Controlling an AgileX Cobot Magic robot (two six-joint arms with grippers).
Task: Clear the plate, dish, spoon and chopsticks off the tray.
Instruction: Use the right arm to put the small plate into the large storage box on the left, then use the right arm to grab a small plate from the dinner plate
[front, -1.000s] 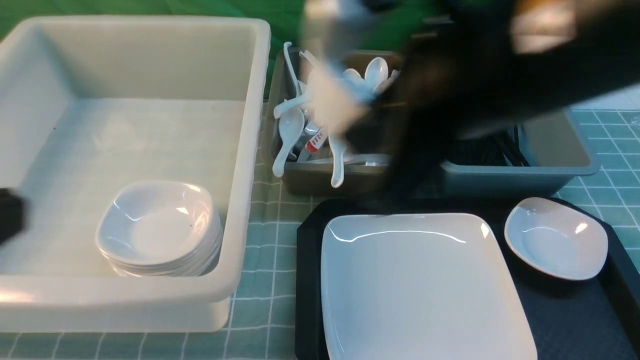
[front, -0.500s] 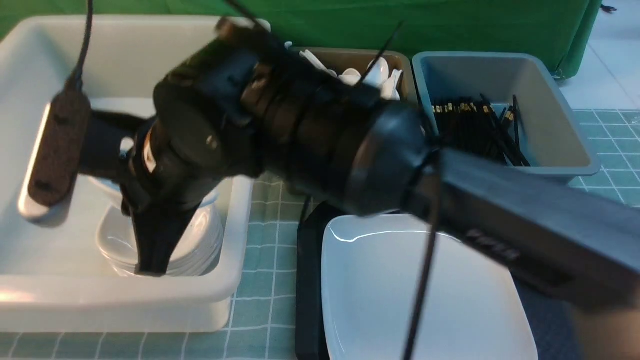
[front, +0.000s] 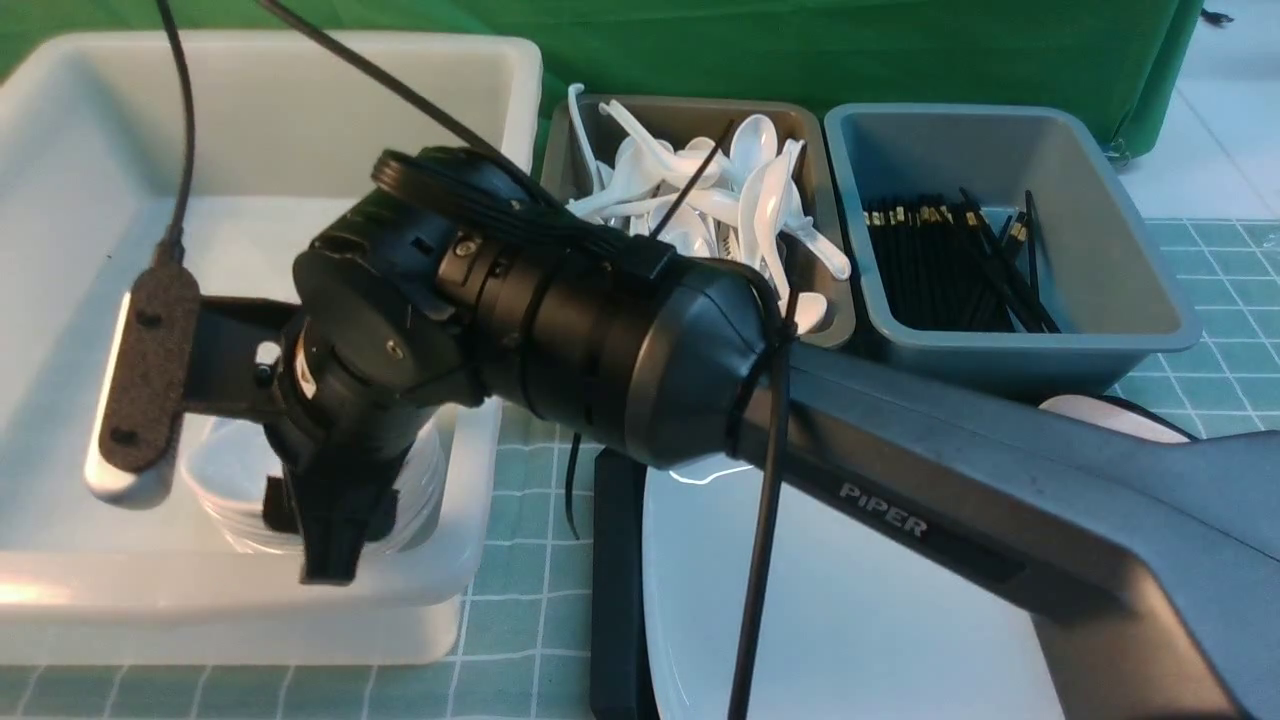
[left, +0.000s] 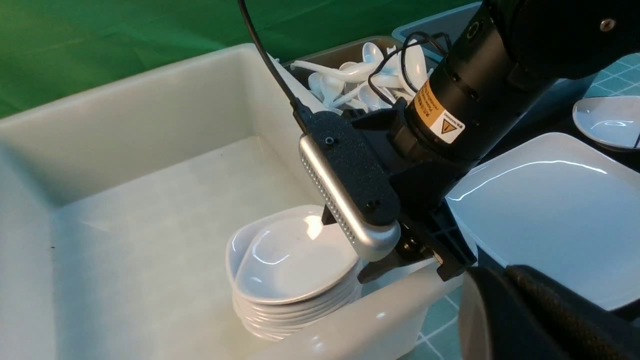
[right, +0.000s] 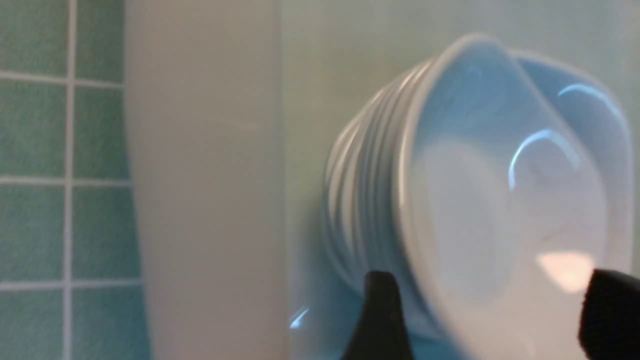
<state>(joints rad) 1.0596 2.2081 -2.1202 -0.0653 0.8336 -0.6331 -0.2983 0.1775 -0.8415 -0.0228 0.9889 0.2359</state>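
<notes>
Big white tub (front: 300, 110) is sitting at surface's left edge; black tray (front: 612, 560) at near edge, w/ square plate (front: 860, 650) lying on it. Stack of dishes (left: 295, 315) is sitting in tub's near-right corner. R gripper (right: 492, 300) is straddling top dish (left: 295, 255), jaws spread, nothing gripped. L gripper (left: 525, 310) is staying out, clenched. Risk: a finger catching the rim while lifting out & tipping it off the stack. It's looking glossy white, shallow, sitting skewed.

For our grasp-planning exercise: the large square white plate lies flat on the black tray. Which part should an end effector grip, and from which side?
Grip the plate by its rim, one finger over, one under, likely at the edge facing the small dish: it lies flat, too wide to span, and bare tray shows there.
</notes>
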